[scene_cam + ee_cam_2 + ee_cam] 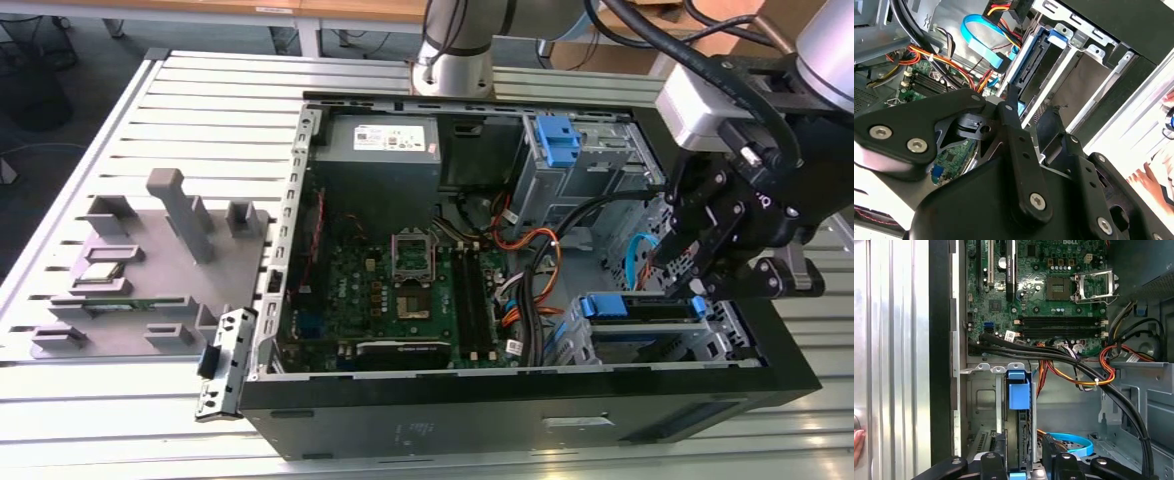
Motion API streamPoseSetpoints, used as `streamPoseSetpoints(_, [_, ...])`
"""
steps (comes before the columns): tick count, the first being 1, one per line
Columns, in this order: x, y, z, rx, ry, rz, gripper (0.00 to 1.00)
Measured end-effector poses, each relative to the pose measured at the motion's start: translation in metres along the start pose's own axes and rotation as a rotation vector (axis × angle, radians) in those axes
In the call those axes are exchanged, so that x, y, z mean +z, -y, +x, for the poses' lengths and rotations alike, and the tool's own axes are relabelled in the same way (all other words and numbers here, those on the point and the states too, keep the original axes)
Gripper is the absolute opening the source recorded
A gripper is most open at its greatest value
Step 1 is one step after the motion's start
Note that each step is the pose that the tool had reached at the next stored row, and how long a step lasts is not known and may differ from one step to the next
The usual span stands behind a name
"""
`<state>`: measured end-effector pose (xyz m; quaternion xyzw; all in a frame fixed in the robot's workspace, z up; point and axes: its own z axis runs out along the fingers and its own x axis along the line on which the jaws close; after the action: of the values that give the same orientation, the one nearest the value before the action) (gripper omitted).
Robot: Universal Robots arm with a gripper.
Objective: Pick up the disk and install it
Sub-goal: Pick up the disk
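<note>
Fingers [991, 462] part open near the disk [1019, 390], which stands on edge in the drive bay [979, 400] at a corner of the computer case [534, 420]. Hazard: a slight tilt may jam it against the bay or pinch nearby cables [1074, 365].

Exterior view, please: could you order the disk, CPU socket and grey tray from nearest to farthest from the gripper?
1. Disk, right beside the gripper.
2. CPU socket, on the motherboard.
3. Grey tray, outside the case, exterior view's left.
</note>
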<state>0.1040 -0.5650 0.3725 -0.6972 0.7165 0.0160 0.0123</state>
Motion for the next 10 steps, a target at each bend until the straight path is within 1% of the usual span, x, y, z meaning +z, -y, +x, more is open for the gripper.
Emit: streamPoseSetpoints(10, [0.0005,0.0,0.0001,0.0,0.0,0.0,0.42])
